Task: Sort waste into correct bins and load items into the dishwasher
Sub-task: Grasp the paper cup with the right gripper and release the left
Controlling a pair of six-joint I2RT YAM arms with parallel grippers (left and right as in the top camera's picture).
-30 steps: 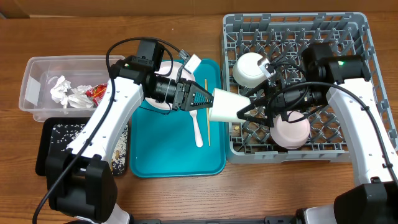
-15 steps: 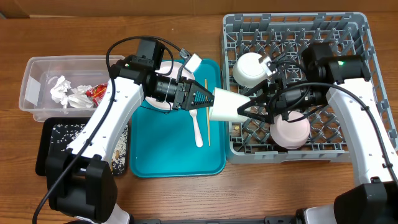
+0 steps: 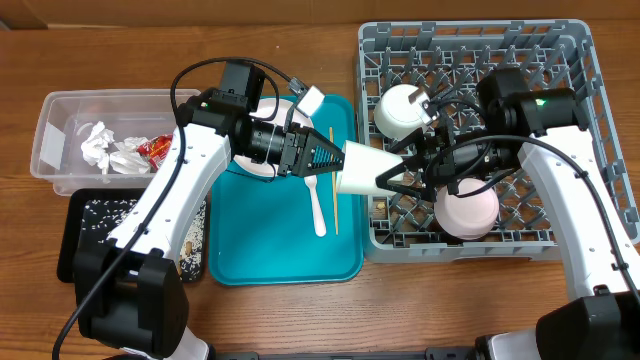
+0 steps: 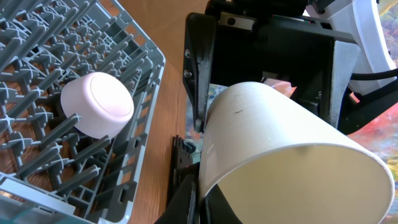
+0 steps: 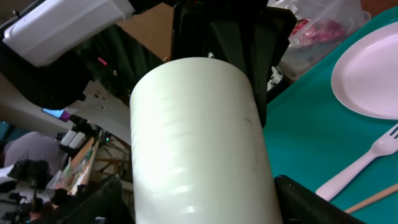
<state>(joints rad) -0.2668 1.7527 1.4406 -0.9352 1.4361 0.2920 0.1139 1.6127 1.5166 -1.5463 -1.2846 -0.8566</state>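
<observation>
A white cup (image 3: pixel 365 168) hangs on its side over the gap between the teal tray (image 3: pixel 270 240) and the grey dishwasher rack (image 3: pixel 570 60). My left gripper (image 3: pixel 338 160) is shut on the cup's rim, one finger inside and one outside, as the left wrist view shows (image 4: pixel 202 199). From the rack side my right gripper (image 3: pixel 392 172) reaches over the cup's base end. In the right wrist view its fingers are closing in on both sides of the cup (image 5: pixel 199 143). A white bowl (image 3: pixel 400 110) and a pale pink bowl (image 3: pixel 465 210) sit upside down in the rack.
On the teal tray lie a white fork (image 3: pixel 318 205), a wooden chopstick (image 3: pixel 334 190) and a pale plate (image 5: pixel 370 74) partly under my left arm. The clear tub (image 3: pixel 60 110) holds napkins (image 3: pixel 105 150) and a red wrapper (image 3: pixel 155 148). The black tray (image 3: pixel 75 235) holds rice.
My right gripper's fingers have narrowed from wide open around the cup's base end and slid a little left along it. My left gripper and the cup have stayed put.
</observation>
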